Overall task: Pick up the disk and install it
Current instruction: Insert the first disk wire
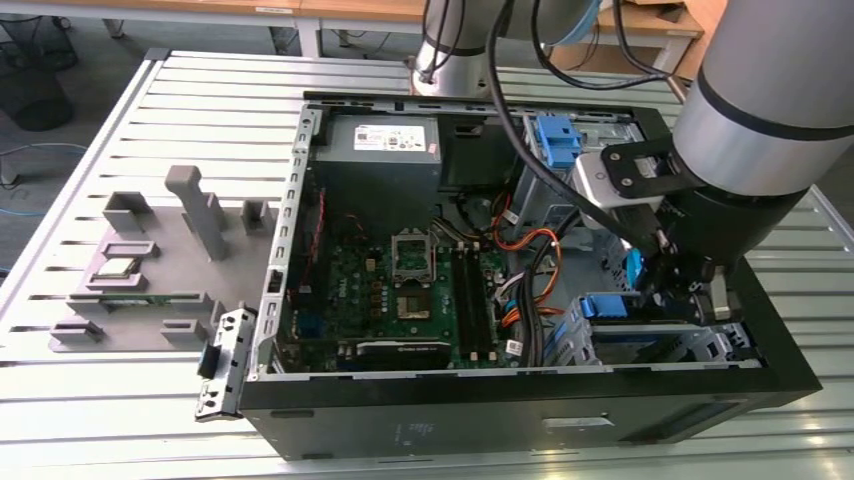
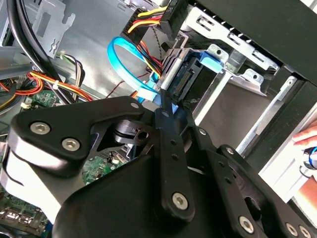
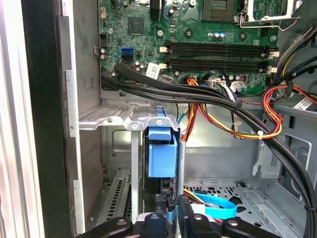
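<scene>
Gripper is reaching down into the open computer case at the drive cage.

I'm seeing its black fingers pinching together on the edge of the disk, which is sitting upright in the cage slot, blue caddy facing out, with the light-blue data cable looping just beside it and the motherboard lying beyond.
</scene>
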